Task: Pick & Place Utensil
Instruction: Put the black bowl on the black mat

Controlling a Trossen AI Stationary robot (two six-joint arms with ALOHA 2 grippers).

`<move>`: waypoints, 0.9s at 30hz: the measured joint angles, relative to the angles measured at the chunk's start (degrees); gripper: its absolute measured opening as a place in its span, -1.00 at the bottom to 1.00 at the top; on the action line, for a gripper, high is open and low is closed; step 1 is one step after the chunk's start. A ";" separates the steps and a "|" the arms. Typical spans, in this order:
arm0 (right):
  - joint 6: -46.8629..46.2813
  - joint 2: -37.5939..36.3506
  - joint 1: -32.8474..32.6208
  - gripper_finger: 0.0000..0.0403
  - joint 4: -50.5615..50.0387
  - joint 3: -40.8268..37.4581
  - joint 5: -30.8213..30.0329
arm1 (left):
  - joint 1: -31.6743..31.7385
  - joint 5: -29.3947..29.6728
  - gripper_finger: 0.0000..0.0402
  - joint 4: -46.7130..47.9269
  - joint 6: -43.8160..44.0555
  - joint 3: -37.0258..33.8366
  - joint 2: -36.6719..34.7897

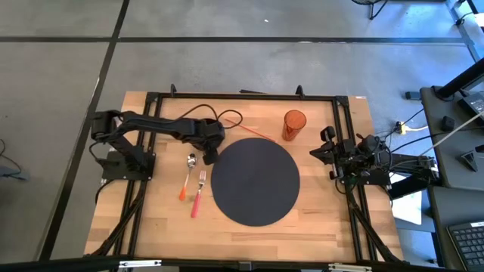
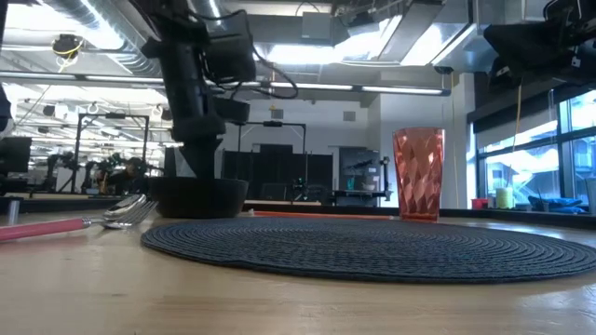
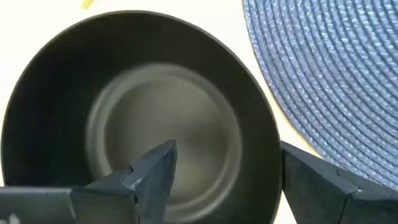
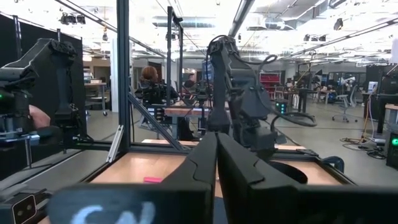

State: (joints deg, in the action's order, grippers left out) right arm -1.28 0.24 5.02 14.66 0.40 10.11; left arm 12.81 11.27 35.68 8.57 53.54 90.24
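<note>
Left tool (image 1: 209, 153) is seen with its fingers spread wide astride the rim of a dark round bowl (image 3: 143, 106), one finger inside and the other outside, next to the edge of the round dark woven placemat (image 1: 255, 182); nothing is gripped. The bowl stands on the wooden surface (image 1: 318, 227) at about ten o'clock from the placemat's centre. The task's things lie just beside it, at roughly seven to eight o'clock from the left tool: a metal spoon with an orange handle (image 1: 187, 175) and a metal fork with a pink handle (image 1: 198, 193), side by side, heads toward twelve o'clock and handles trailing toward six to seven o'clock, so their long axes run nearly parallel. An orange translucent faceted cup (image 1: 294, 124) stands at one o'clock off the placemat. The right tool (image 1: 333, 153) is parked at three o'clock, well apart from the utensils, with its fingers closed and empty. The left arm is judged far nearer, so a short shift toward seven o'clock is what a pick of either utensil would call for.
</note>
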 joint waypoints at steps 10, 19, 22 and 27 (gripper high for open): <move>0.00 0.00 0.00 -0.92 0.01 0.00 0.01 | 0.47 -0.46 0.28 -1.16 -0.45 0.00 3.95; -0.03 0.01 0.00 -0.92 0.01 0.00 0.00 | 0.41 -2.31 -0.20 -1.28 -1.89 -0.05 5.68; -0.02 0.00 -0.01 -0.92 0.01 0.00 -0.02 | 0.38 -2.66 -0.50 -1.14 -2.12 -0.04 5.24; 0.00 -0.01 0.00 -0.92 0.03 0.00 -0.02 | -0.15 -3.89 -0.94 -0.94 -5.22 -0.04 5.19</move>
State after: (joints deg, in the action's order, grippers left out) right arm -1.28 0.23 5.02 14.70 0.40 10.09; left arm 12.66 7.38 34.75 3.35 53.49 95.43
